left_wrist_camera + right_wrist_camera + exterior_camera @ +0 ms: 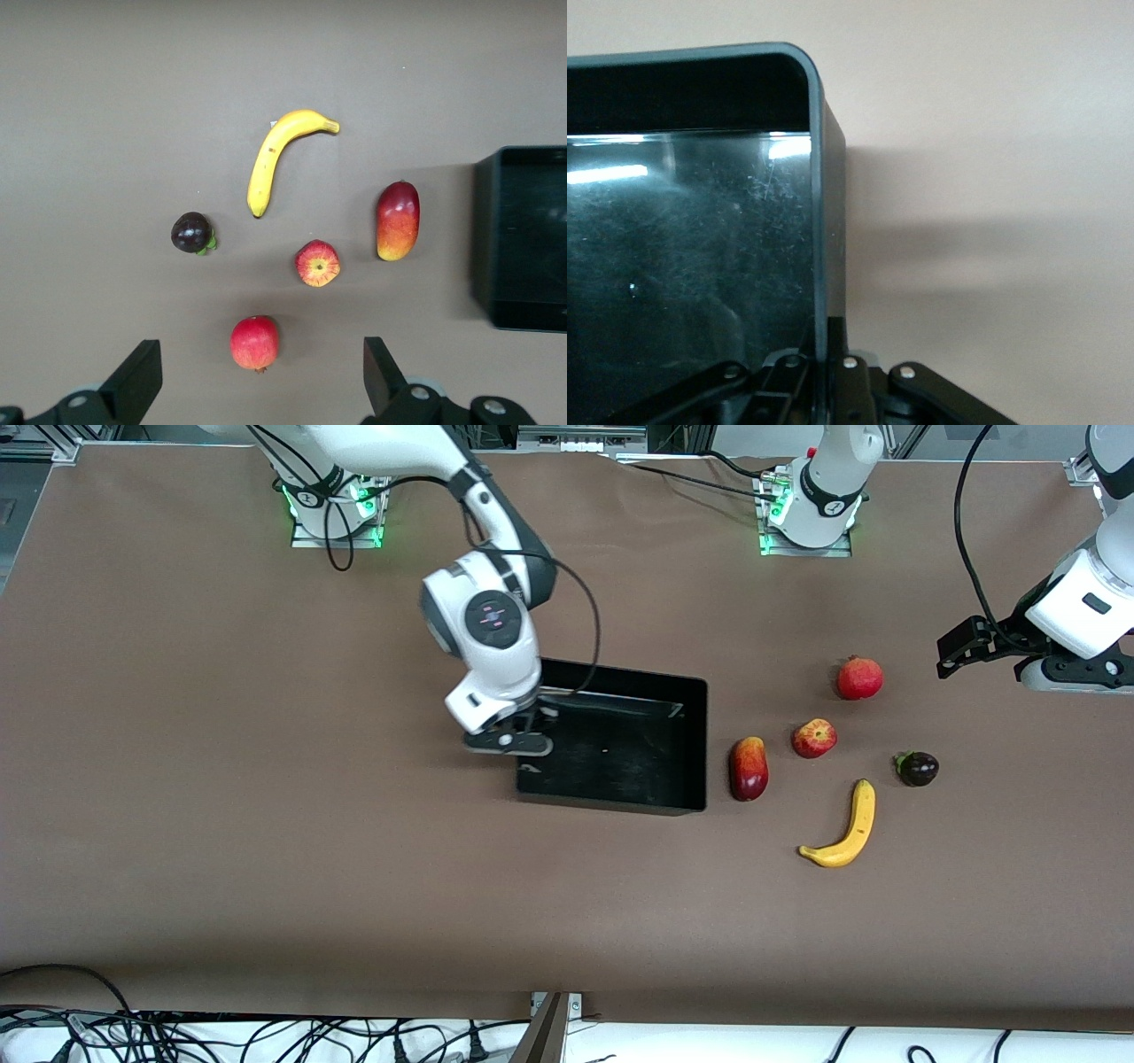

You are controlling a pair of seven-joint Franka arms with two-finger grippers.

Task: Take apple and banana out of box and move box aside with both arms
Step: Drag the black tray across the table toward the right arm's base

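Gripping the box (620, 735) by its wall at the right arm's end, the right gripper (509, 742) has its jaws pinched on the rim. Next come the mango (749, 768), apple (814, 738), banana (846, 828), pomegranate (859, 677) and purple fruit (917, 768) (all loose on the table). The left gripper (257, 376) hovers over the pomegranate, jaws spread wide.

I see a brown tabletop (266, 824). Box (682, 744) – black, glossy inside. Banana (846, 828) yellow, apple (813, 738) red with yellow streaks, mango (749, 768) red fading to orange-yellow, pomegranate (859, 678) plain red, small fruit (918, 768) dark purple with green stem. Both arms white – grippers black.
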